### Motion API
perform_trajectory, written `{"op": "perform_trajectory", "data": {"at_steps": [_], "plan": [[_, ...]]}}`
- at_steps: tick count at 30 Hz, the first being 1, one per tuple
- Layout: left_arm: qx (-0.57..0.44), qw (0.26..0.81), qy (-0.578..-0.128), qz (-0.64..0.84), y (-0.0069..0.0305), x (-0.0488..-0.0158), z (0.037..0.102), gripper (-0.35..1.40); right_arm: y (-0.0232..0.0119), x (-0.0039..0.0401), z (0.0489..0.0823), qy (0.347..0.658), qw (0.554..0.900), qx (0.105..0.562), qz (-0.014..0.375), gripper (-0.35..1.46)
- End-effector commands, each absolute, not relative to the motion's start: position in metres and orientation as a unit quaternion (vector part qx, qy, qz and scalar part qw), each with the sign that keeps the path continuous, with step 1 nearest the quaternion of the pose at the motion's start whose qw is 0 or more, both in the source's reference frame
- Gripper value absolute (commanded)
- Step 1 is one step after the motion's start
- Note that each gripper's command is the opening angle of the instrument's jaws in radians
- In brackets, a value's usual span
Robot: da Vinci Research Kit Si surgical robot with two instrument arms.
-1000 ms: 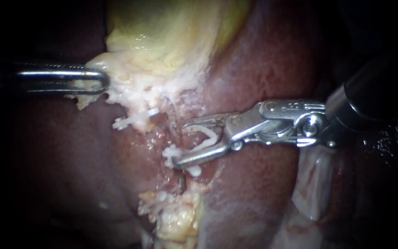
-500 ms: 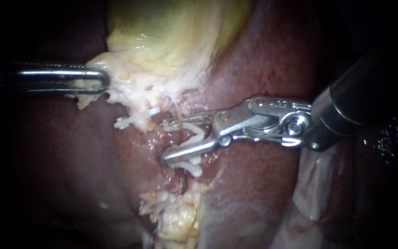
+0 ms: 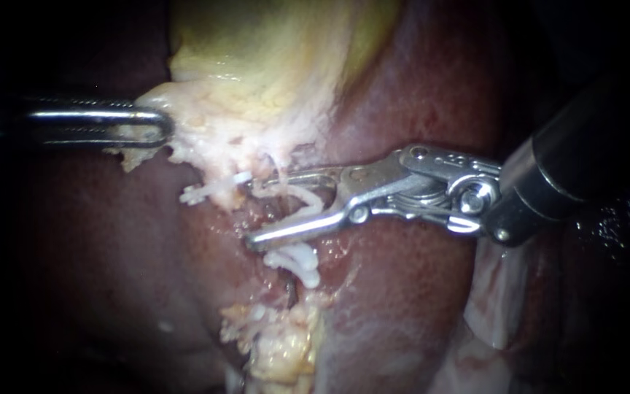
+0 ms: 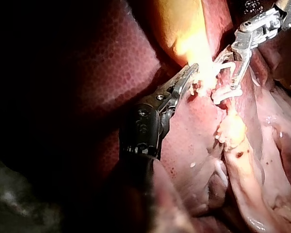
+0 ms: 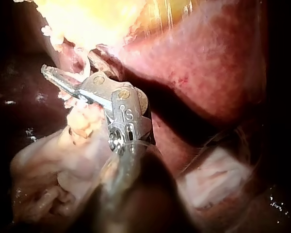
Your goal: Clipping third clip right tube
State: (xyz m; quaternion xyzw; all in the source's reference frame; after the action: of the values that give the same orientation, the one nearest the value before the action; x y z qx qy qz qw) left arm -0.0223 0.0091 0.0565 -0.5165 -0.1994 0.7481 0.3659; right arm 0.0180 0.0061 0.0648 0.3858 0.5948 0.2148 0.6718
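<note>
One open white plastic clip (image 3: 306,201) is seated in the right instrument (image 3: 257,211). The jaws stand apart in a narrow V, with one clip leg against each.

- Location: the open white plastic clip and both jaws straddle a thin pale tube (image 3: 278,169), a thread-like strand that runs down from the gallbladder's lower margin across the gap. The tube lies between the jaws and has not been compressed.
- Right instrument: bright polished metal with a riveted hinge, on a dark cylindrical shaft. The lower jaw is a slim, straight bar with a rounded tip. The upper jaw's tip is partly hidden by tissue.
- Fitted clips: three closed white plastic clips, ridged and short. Two lie side by side just below the lower jaw (image 3: 297,261). The other lies beside the upper jaw's tip (image 3: 209,190), towards the left instrument.
- Left instrument (image 3: 158,128): slender steel jaws with a looped outline, clamped together on the pale fatty fringe (image 3: 184,142) at the gallbladder's edge.
- Surroundings: the yellow-green gallbladder (image 3: 271,51) is smooth and glossy. The dark red liver (image 3: 417,306) is wet and finely mottled. Lumpy yellow-white fat (image 3: 278,343) lies below the fitted clips.
</note>
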Motion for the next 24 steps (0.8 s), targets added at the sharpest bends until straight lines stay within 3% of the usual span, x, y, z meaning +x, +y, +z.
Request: {"op": "perform_trajectory", "data": {"at_steps": [1,24], "plan": [[-0.516,0.366,-0.199,0.748,0.009,-0.0223,0.0565,-0.35,0.0062,0.0179,0.0646,0.595,0.669,0.392,0.208,0.47],[-0.517,0.365,-0.2,0.748,0.0092,-0.022,0.0569,-0.35,0.0066,0.0175,0.0623,0.603,0.65,0.416,0.204,0.38]]}}
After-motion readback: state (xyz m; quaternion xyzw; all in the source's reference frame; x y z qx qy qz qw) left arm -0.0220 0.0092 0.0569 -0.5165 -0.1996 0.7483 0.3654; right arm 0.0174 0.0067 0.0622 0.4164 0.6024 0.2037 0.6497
